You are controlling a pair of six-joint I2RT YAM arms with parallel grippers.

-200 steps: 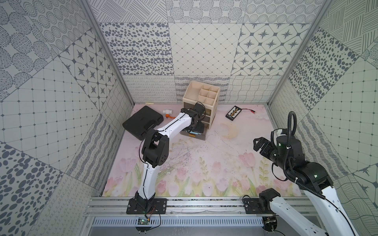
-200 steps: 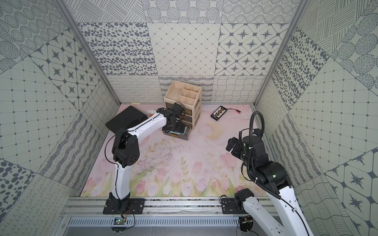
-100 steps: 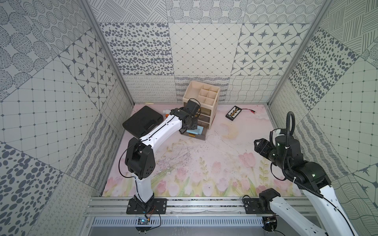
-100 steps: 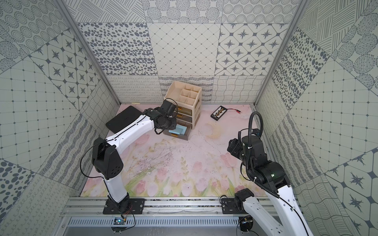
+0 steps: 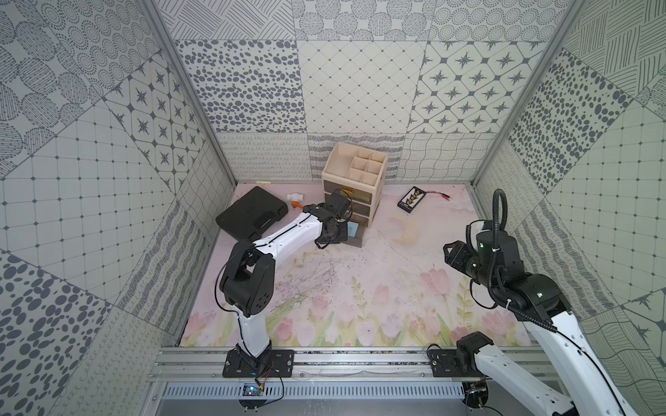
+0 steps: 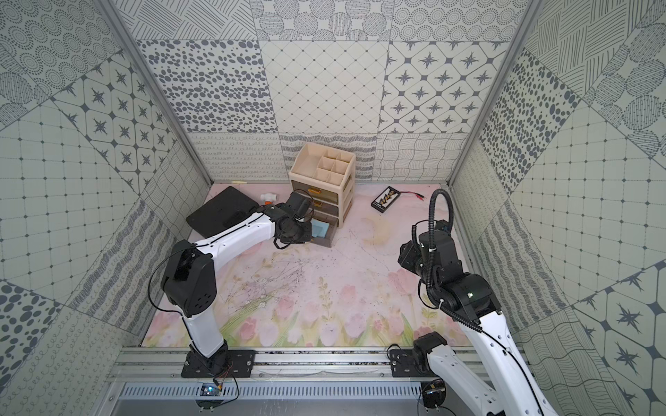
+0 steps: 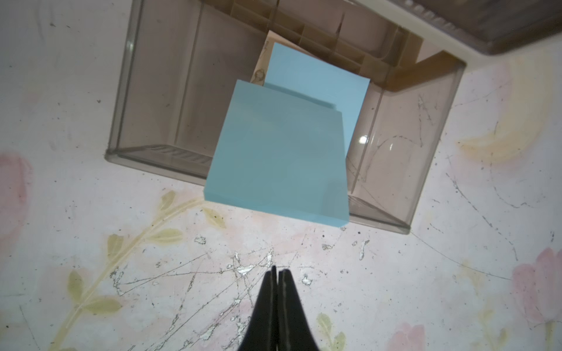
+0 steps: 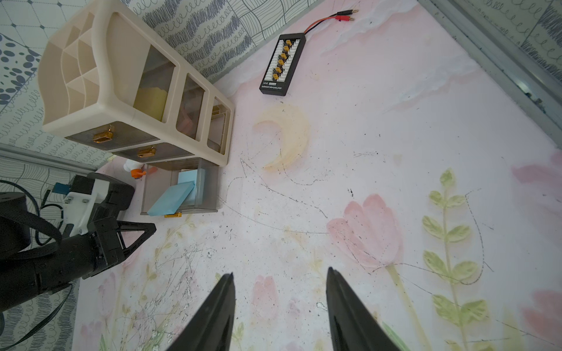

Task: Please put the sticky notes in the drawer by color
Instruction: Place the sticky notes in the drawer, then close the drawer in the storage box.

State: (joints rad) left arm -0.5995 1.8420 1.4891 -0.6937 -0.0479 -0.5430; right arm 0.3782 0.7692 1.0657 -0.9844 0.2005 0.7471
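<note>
While both top views leave the left gripper's tips hidden behind its wrist and give only a blue patch (image 5: 353, 228) at the foot of the organizer (image 5: 331, 165), the left wrist view shows that the left gripper (image 7: 277, 273) is closed. Its fingers are pressed together on nothing, over bare tabletop (image 7: 91, 273) just in front of the organizer's pulled-out bottom drawer (image 7: 143, 91).

The same view shows two blue notes. The tilted note (image 7: 276, 152) has one edge propped on the drawer's front wall and juts out past it. The flat note (image 7: 319, 76) lies behind it, deeper in the drawer.

Only the right wrist view looks through the organizer's side windows. It shows yellow notes (image 8: 152, 101) in the top drawer and pinkish ones (image 8: 187, 121) in the middle drawer.

The tilted note sits just ahead of the left gripper's tips and does not touch them.

The right gripper (image 8: 279, 273) has its jaws about half apart and holds nothing. It hangs above the tabletop well apart from the organizer, out in front of it and toward the robot's right.
</note>
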